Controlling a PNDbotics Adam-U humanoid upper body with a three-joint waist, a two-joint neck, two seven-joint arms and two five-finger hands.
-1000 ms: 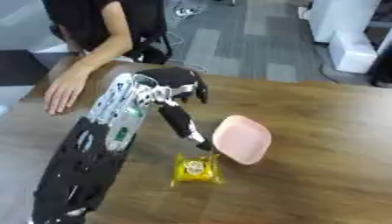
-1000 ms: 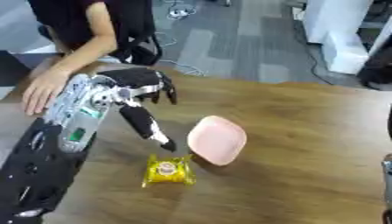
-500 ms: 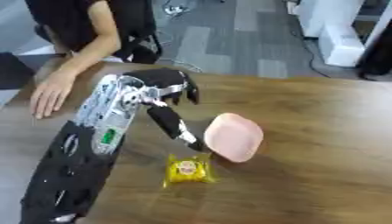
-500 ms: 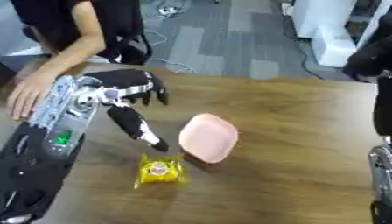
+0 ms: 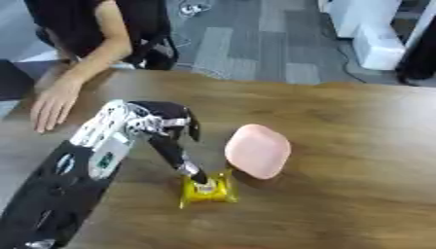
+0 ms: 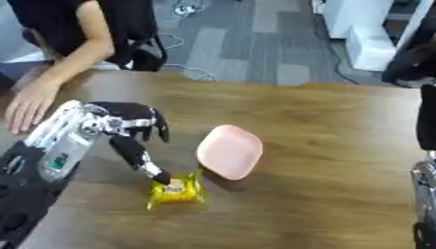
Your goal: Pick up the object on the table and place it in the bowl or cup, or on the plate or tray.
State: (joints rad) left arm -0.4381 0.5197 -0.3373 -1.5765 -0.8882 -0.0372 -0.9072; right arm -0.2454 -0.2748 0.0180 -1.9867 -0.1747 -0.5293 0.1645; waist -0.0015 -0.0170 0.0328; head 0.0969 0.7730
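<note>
- So: my left hand [image 5: 166, 133] is over the wooden table [image 5: 357, 146], one long finger [image 5: 183, 165] reaching down above the yellow packet [image 5: 208, 188], not touching it yet. Other fingers look stretched forward from the palm, tips bent down; nothing is gripped — no fingertip contact yet.
- Yellow packet lies flat on the table, just beside the near edge of the pink plate [image 5: 258, 151], touching it or nearly so; I cannot tell which.
- Packet handling, my guess: small, light, soft. Crinkly wrapper with pinched, flared ends, a round pale mark in the middle. Film of that kind is likely slippery and will give under a fingertip, sliding rather than lifting if pushed from above.
- Best hold, as I judge it: pinch across the narrow middle between thumb and a finger, or take one flared end. Not fragile-looking; a squeeze should do no harm.
- Plate: pink, rounded-square, smooth, matte, shallow rim — probably plastic. Light enough that a nudge from the packet or my finger could shift it.
- Table: brown wood grain, smooth.
- Right hand: only part of it, a dark finger and silvery metal, shows at the right edge of the right eye view.
</note>
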